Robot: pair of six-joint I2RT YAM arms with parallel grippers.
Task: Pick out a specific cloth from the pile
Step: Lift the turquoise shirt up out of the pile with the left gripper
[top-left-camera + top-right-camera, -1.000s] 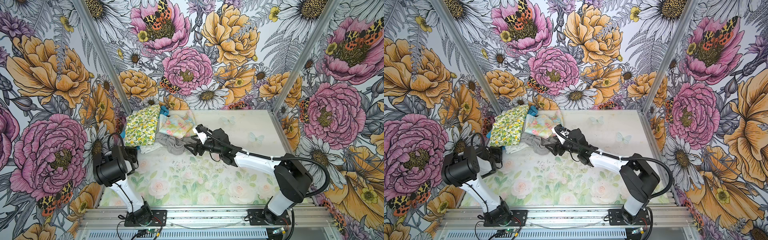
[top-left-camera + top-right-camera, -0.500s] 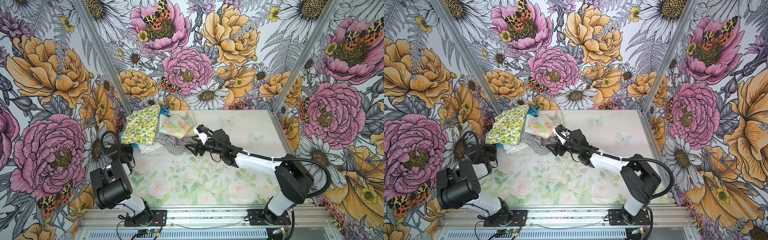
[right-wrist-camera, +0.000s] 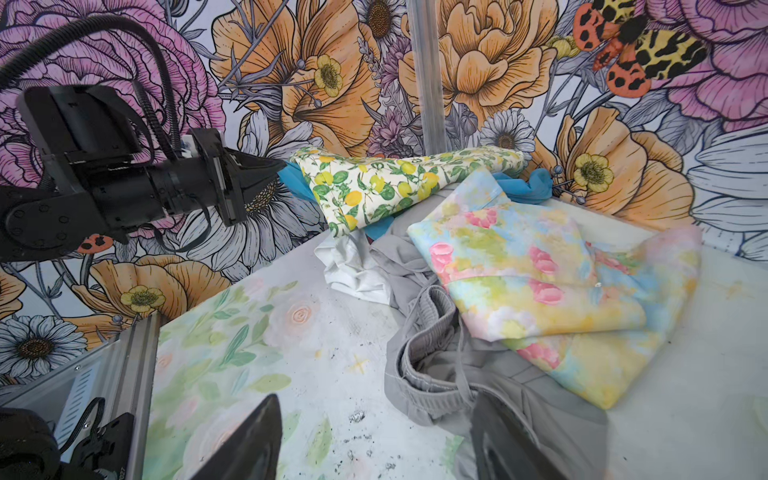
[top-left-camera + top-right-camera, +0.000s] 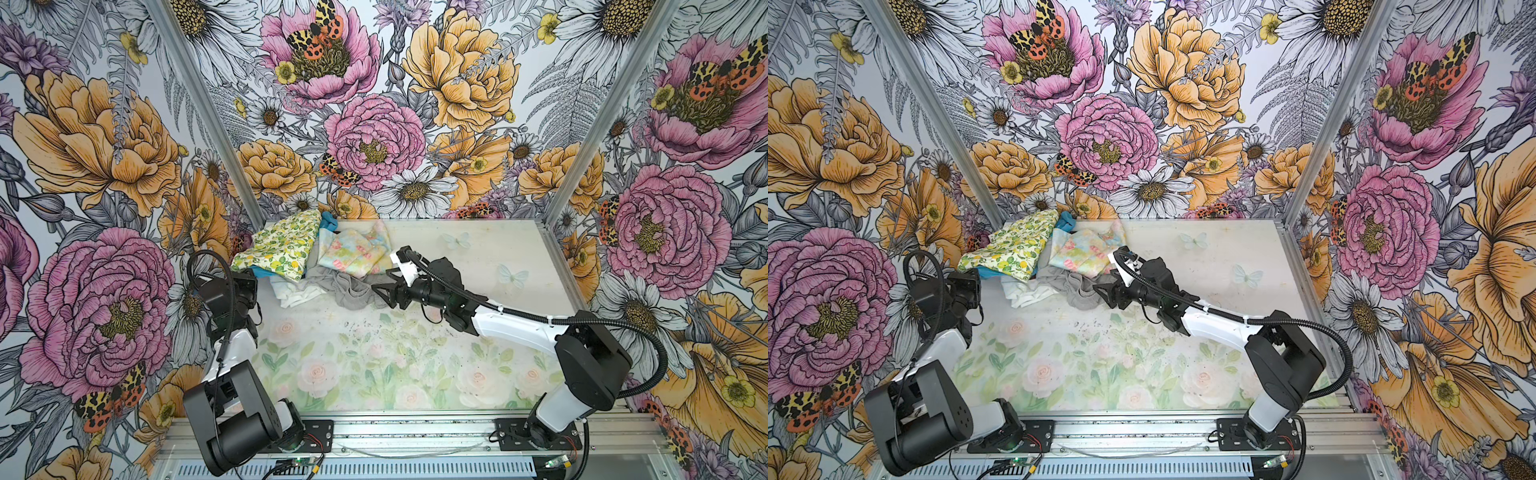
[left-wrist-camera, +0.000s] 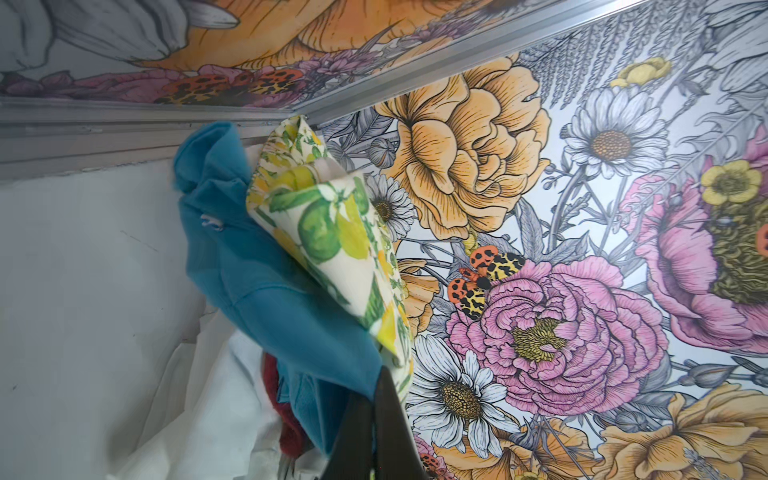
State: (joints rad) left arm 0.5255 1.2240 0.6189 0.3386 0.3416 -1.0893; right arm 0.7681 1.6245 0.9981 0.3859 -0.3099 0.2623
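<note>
Nearest, over bare bench (image 4: 374, 374): right pincer (image 3: 376, 401) spread wide and raised at the front of the pile (image 4: 332, 266). One finger to each side of the ribbed hem of the grey cloth (image 3: 428, 316), nothing pinched. Probably set there to pin or peel back the upper layers while the other arm pulls.

Just behind: pastel floral cloth (image 3: 540, 291) draped partly over the grey, white cloth (image 3: 353, 270) crumpled beside it.

Further back on the left: left pincer (image 3: 272, 172) pressed together on a corner of the blue cloth (image 5: 266, 282), lifting it from the side under the lemon-print cloth (image 3: 395, 183). Held high, likely so as to lift it rather than slide it out sideways.

Farthest: rest of the blue cloth buried beneath the lemon print, with one end poking out near the back wall in both top views. Red cloth (image 5: 274, 386) tucked underneath.
</note>
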